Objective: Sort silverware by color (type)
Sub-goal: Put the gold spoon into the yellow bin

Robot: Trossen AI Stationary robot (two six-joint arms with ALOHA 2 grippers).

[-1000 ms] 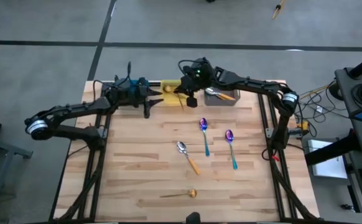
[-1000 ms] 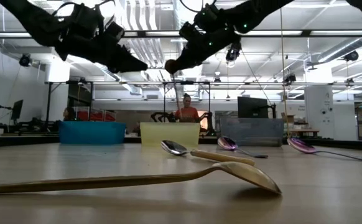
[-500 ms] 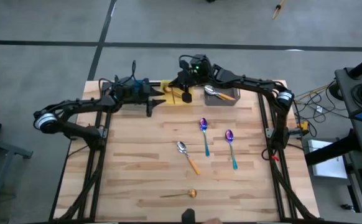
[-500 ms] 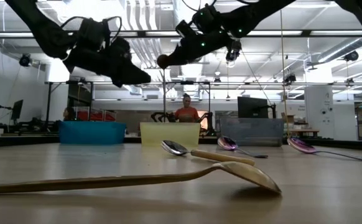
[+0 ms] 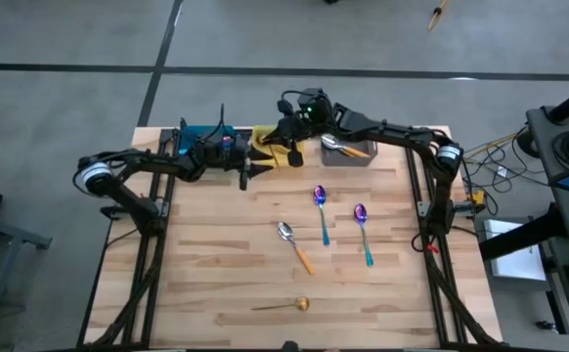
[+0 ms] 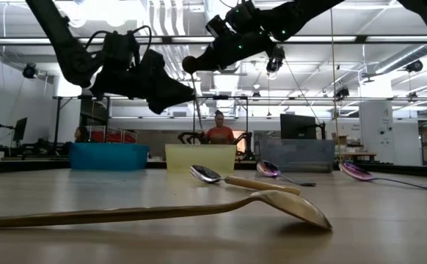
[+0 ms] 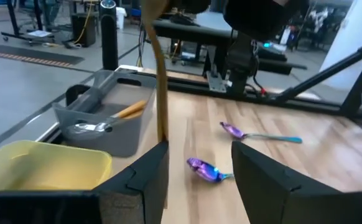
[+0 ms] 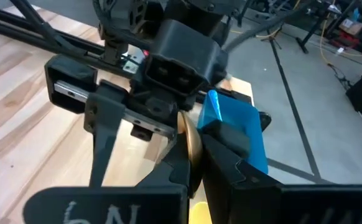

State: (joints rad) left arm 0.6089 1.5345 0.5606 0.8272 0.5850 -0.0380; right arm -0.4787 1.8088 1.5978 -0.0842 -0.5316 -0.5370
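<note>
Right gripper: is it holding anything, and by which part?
Yes. The right gripper is shut on an all-gold spoon, clamped at its bowl end, handle hanging down by the open left gripper.

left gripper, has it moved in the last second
Yes. In the high view the left gripper has shifted rightward, from beside the blue bin to in front of the yellow bin.

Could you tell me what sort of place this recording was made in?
Probably a robotics lab or workshop: a wooden table on a metal frame, another work table behind, a monitor and a person at a bench under open ceiling lights.
</note>
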